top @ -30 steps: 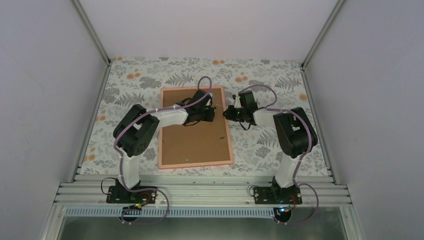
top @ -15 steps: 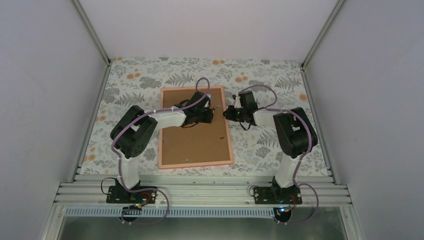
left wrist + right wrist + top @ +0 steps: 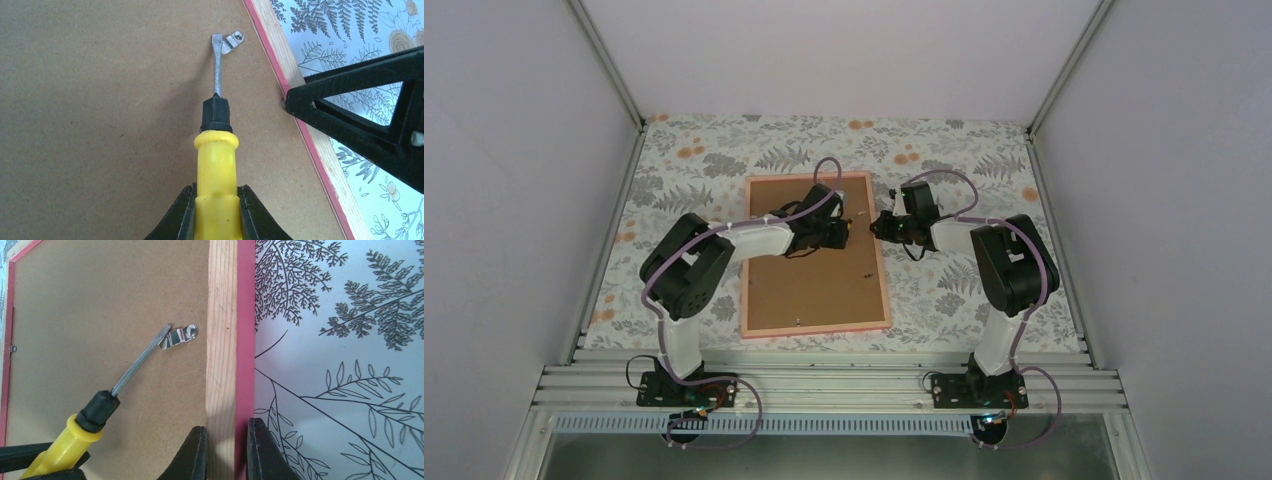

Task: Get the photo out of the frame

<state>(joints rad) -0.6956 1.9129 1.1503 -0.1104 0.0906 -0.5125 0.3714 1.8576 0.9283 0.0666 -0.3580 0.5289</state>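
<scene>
The pink frame (image 3: 815, 324) lies face down on the floral tablecloth, its brown fibreboard back (image 3: 809, 285) up. The photo is hidden under the back. My left gripper (image 3: 216, 212) is shut on a yellow-handled screwdriver (image 3: 216, 165); its blade tip touches a small metal clip (image 3: 231, 42) near the frame's right rail. The clip (image 3: 181, 335) and screwdriver (image 3: 85, 422) also show in the right wrist view. My right gripper (image 3: 226, 450) is shut on the frame's right rail (image 3: 222, 340), one finger on the wood side, one on the pink outer edge.
The floral tablecloth (image 3: 964, 290) covers the table. Grey walls enclose the left, right and back. More clips sit on the back, one at the near edge (image 3: 796, 322) and one on the right (image 3: 868, 276). The aluminium rail (image 3: 824, 385) runs along the front.
My left arm has shifted the screwdriver slightly toward the front. The right gripper has stayed on the frame's edge.
</scene>
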